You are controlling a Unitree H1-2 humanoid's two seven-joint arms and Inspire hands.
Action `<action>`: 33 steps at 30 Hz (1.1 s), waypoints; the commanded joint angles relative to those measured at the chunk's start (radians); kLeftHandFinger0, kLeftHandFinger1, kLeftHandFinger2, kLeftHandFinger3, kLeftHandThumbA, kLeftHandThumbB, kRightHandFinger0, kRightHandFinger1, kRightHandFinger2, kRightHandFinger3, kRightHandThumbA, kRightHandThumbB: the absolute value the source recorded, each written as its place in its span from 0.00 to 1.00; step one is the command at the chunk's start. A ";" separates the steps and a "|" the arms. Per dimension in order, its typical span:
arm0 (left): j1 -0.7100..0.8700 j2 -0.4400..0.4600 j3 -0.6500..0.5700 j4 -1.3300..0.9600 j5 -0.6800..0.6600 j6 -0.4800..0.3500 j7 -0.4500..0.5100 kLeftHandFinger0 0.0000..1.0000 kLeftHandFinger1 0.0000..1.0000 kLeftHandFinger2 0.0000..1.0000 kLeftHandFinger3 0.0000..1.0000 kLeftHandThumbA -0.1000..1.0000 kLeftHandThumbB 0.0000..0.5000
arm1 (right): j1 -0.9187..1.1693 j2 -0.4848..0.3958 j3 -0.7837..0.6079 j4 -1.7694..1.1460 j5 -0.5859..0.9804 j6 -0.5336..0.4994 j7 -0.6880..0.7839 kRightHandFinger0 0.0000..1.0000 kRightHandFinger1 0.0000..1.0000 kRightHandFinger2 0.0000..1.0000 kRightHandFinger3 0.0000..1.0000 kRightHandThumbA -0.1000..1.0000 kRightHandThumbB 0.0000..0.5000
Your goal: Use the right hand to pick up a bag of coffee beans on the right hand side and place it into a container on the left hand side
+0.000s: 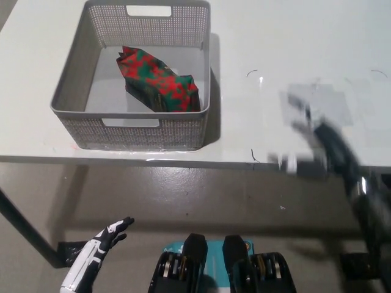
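Since the coffee bag point(157, 80) already lay in the left basket point(77, 81), the placing was judged done; the blurred right hand's point(333, 146) state could not be told.

- My right hand point(333, 152) is a motion smear at the bench point(293, 49) edge; I can't read its fingers.
- Left forearm is cut off by the bottom edge.
- The bag's point(157, 81) base hides behind the basket point(73, 79) wall.
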 commanded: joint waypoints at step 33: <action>-0.008 -0.004 0.070 0.066 -0.021 -0.069 0.010 1.00 1.00 1.00 1.00 1.00 0.46 | 0.452 0.219 -0.156 -0.081 0.420 -0.314 0.051 1.00 1.00 1.00 1.00 1.00 0.56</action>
